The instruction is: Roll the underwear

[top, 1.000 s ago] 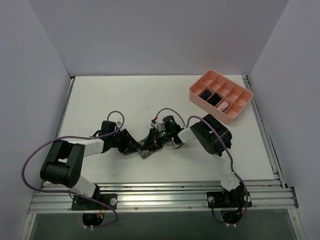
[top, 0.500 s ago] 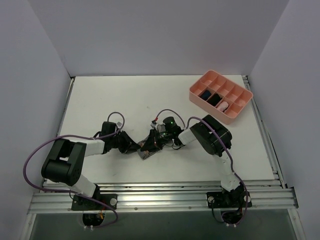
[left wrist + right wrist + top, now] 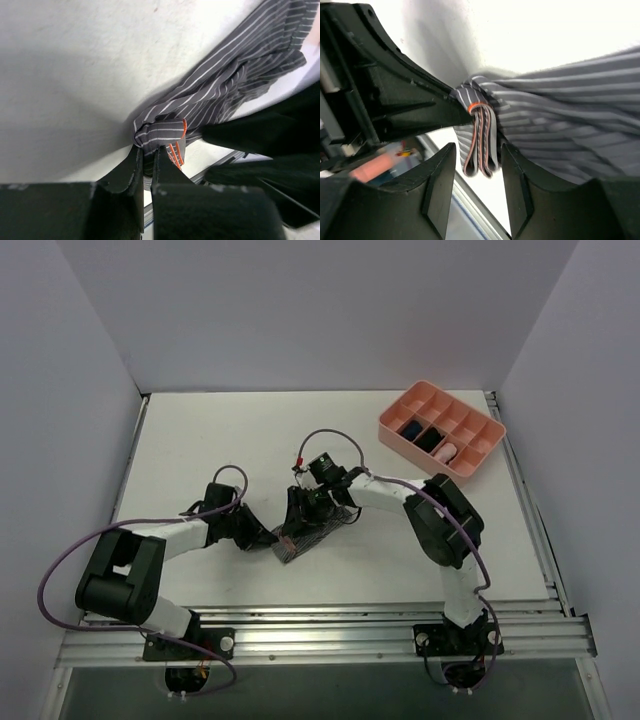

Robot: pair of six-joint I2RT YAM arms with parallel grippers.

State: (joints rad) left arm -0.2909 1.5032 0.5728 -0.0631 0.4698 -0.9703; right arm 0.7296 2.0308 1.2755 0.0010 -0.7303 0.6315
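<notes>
The underwear [image 3: 308, 528], grey striped cloth with an orange tag, lies bunched on the white table between my two arms. My left gripper [image 3: 273, 537] comes in from the left and is shut on the garment's near corner. In the left wrist view its fingertips [image 3: 135, 156] pinch the striped cloth [image 3: 235, 75] beside the orange tag [image 3: 176, 150]. My right gripper [image 3: 477, 172] is open, its jaws standing on either side of the folded, orange-edged band [image 3: 481, 145] with gaps showing. From above it hovers over the garment's near end.
A pink divided tray [image 3: 478, 465] stands at the back right, holding dark, blue and pink rolled bundles. White walls close in the table on three sides. A metal rail [image 3: 320, 625] runs along the near edge by the arm bases.
My left gripper has shut on the underwear's corner. My right gripper has let go, opened, and risen slightly over the cloth.
</notes>
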